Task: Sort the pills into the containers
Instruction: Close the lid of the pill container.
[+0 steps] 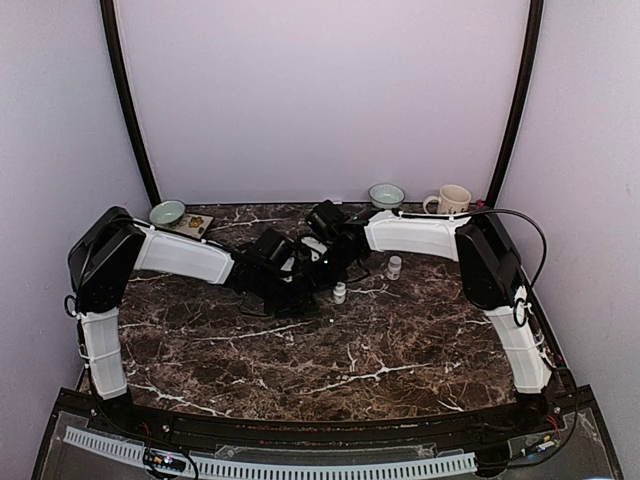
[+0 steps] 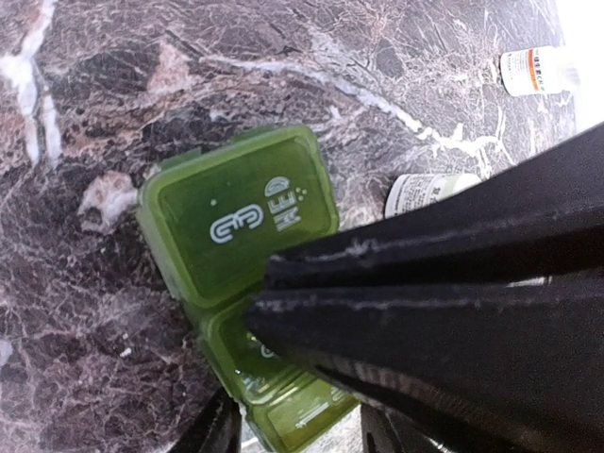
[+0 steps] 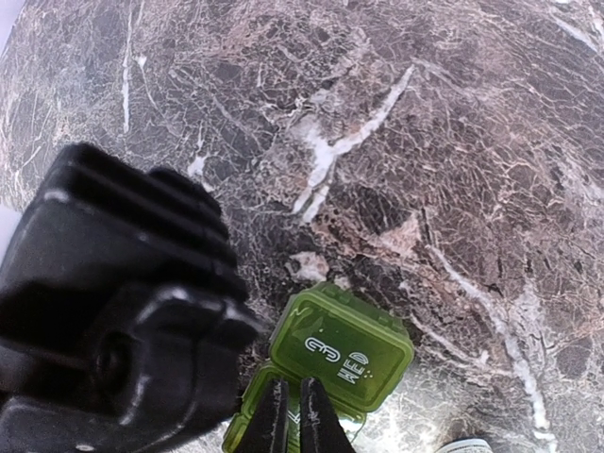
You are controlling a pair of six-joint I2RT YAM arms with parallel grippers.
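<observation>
Two hands crowded the green plastic pill box (image 2: 236,222) on the marble surface (image 2: 94,94). The right hand (image 3: 294,415) hung nearly shut over it, load unclear. The left hand (image 2: 300,434) straddled it, grip unclear. Bracing the box looked key.

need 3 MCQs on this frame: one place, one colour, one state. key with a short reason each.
1. Where is the mug?
A. back right
B. front left
C. centre

2. Pill box colour?
A. blue
B. green
C. white

3. The WED lid is:
A. open
B. shut
C. missing

Key:
1 A: it stands at the back right, beside a bowl.
2 B: it is green in both wrist views.
3 B: the lid is down flat, covering its compartment.
</observation>
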